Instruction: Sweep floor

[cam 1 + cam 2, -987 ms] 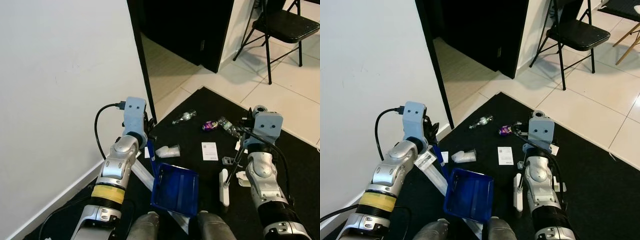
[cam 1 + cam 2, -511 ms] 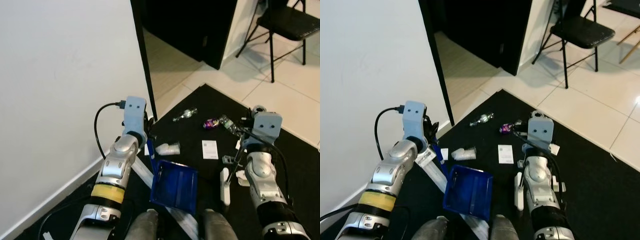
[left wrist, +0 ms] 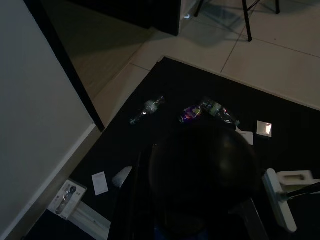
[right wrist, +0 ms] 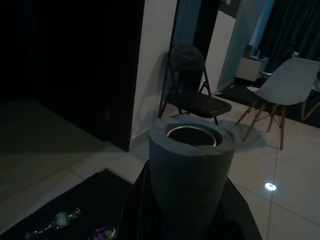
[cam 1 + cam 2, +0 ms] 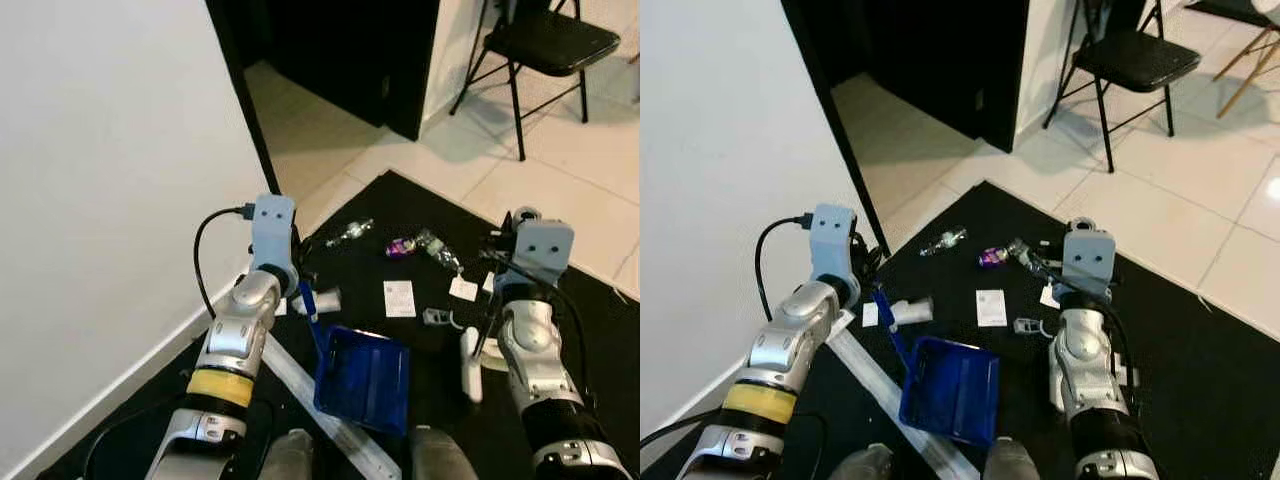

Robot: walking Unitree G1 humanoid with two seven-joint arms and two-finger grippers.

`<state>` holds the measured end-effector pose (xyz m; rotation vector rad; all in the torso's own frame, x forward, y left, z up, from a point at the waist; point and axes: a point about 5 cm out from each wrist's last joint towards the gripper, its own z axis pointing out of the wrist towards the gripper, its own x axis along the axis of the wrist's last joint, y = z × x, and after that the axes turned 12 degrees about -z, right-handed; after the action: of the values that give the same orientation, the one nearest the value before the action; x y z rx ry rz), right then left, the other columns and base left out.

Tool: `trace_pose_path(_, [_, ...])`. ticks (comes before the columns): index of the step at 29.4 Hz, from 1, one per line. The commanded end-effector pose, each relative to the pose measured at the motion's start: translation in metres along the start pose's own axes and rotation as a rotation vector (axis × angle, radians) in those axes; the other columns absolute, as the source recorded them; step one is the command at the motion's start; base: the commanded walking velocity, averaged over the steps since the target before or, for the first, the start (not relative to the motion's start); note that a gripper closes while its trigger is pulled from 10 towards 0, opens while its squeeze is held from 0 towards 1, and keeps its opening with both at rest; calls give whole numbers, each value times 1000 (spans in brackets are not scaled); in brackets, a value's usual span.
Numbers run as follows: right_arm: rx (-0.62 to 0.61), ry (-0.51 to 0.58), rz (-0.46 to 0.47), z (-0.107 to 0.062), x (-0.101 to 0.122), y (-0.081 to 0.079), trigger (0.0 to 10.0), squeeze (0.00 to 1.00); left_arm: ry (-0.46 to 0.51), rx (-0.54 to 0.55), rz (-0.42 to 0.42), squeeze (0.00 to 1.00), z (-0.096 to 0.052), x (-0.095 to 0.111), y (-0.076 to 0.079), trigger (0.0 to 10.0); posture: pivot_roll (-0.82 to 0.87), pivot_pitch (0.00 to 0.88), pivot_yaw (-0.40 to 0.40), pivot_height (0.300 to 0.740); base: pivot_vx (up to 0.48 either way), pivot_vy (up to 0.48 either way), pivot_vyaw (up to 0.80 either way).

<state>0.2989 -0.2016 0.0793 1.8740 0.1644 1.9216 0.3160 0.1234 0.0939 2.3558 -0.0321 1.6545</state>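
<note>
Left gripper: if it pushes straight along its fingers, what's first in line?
Probably the purple wrapper and the clear bottle beside it on the black mat; depth is unclear, and the left gripper's held handle blocks the near view.

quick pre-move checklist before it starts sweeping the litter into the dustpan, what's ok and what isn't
1. Blue plastic dustpan held by the left gripper via its handle: ok, the pan hangs by the robot's feet, open face up.
2. White broom head held on its pole by the right gripper: ok, the grey pole end sits between the fingers.
3. Litter on the black mat: ok, clear plastic bottle, purple wrapper and white paper card lie ahead.
4. Dustpan lip flat on the mat: cannot tell.
5. Long white strip under the dustpan: ok, it lies outside the sweeping path.
</note>
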Motion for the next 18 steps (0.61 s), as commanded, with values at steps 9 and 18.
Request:
trace_pose_path(9, [-14,70,-8,4,14,3,10000,0,-1,59,-9,0,1,-1,-5,10000,-86,58,78,740,0,0,0])
trace_pose_path(18, [-59,138,-115,11,25,28,10000,0,-22,135,-58,0,7,-8,-7,10000,-91,70,73,740,0,0,0])
